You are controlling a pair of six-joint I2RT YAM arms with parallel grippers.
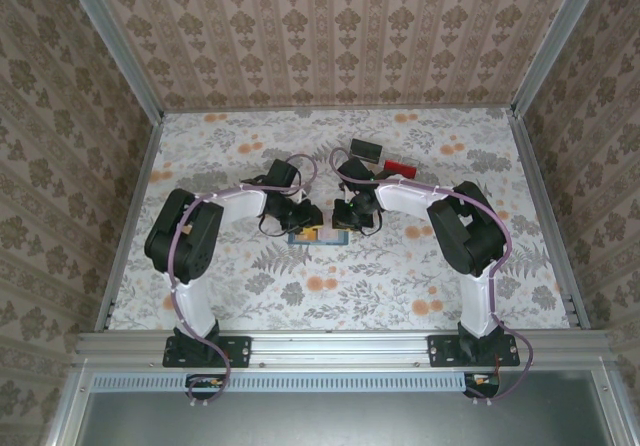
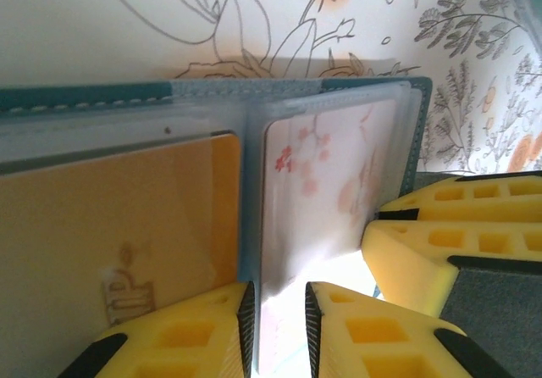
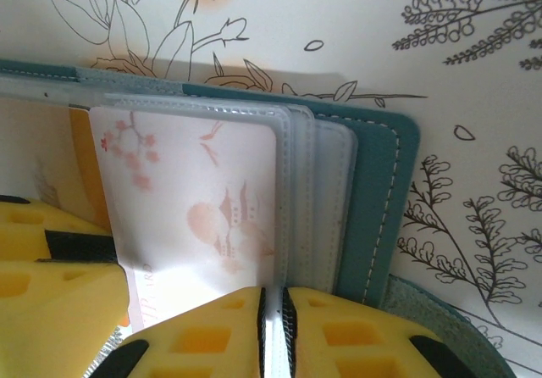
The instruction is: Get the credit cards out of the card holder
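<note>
L gripper (image 2: 278,302): jaws parted a little and opening, astride the near edge of a clear sleeve (image 2: 334,102) of the wallet (image 2: 51,98), which lies open on the table (image 3: 339,22). The pale card (image 2: 330,183) sits in that sleeve, ahead of the L tips and a bit to their right. The orange card (image 2: 127,217) is in the pocket just left of them, right beside the left-hand finger.

R gripper (image 3: 273,302): jaws pressed nearly shut w/ only a sliver between them, pinching a sleeve edge by the pale card's right side; can't tell if the card itself is in the pinch. The pale card is ahead-left of the R tips, and the teal cover w/ white stitching is just to their right. A strip of orange card shows further left.

The 2 grippers work side by side, tips near each other. Both cards are inside their pockets. Seen from above, the wallet lies under the 2 grippers; a black block (image 1: 365,149) & a red block (image 1: 400,168) lie beyond the R gripper, well apart from the wallet.
</note>
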